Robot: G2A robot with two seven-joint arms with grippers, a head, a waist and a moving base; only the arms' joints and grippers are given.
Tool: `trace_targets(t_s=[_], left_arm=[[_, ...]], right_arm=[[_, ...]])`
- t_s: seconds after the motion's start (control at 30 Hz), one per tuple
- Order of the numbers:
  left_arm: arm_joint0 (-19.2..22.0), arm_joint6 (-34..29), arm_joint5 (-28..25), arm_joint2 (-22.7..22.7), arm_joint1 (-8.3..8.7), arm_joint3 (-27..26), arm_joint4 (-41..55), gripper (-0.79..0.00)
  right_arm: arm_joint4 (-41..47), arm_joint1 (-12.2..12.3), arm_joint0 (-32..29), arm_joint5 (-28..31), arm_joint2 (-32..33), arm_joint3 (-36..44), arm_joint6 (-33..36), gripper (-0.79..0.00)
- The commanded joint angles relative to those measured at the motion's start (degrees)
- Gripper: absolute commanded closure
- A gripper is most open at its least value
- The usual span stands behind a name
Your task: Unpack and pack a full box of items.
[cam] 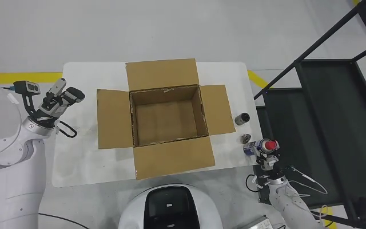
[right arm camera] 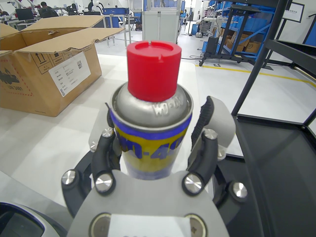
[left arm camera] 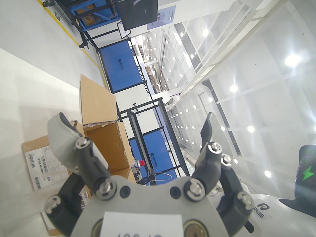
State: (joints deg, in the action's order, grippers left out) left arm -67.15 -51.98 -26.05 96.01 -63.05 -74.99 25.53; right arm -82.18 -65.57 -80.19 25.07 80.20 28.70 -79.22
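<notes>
An open cardboard box (cam: 166, 117) with its flaps spread stands mid-table, and its inside looks empty from the top view. The same box (right arm camera: 49, 75) sits to the side in the right wrist view. My right gripper (right arm camera: 158, 114) is opening around a blue and yellow spray can (right arm camera: 150, 129) with a red cap, at the table's near right corner (cam: 264, 147). My left gripper (cam: 64, 95) hangs open at the table's left edge, well clear of the box (left arm camera: 103, 136), with nothing between its fingers (left arm camera: 61, 134).
Two small grey cans (cam: 242, 118) (cam: 246, 138) stand on the white table (cam: 86, 160) just right of the box's right flap. A black metal rack (cam: 320, 103) rises close to the table's right side.
</notes>
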Motion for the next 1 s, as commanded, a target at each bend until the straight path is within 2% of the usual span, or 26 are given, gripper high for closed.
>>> trace_targets(t_s=[0.0,0.37,0.77,0.97], left_arm=[[0.0,0.0,0.0,0.0,0.00,0.0,0.0,-0.785],[0.0,0.0,0.0,0.0,0.00,0.0,0.0,-0.785],[0.0,0.0,0.0,0.0,0.00,0.0,0.0,-0.785],[0.0,0.0,0.0,0.0,0.00,0.0,0.0,-0.785]], right_arm=[[0.5,0.1,-0.3,0.1,-0.3,0.2,0.1,-0.785],[4.5,1.2,-5.4,0.8,-1.0,6.3,0.8,-0.785],[7.6,3.8,-16.8,-2.7,1.1,19.3,-2.7,-0.785],[7.9,4.4,-17.0,-0.1,1.0,19.9,-0.1,-0.785]])
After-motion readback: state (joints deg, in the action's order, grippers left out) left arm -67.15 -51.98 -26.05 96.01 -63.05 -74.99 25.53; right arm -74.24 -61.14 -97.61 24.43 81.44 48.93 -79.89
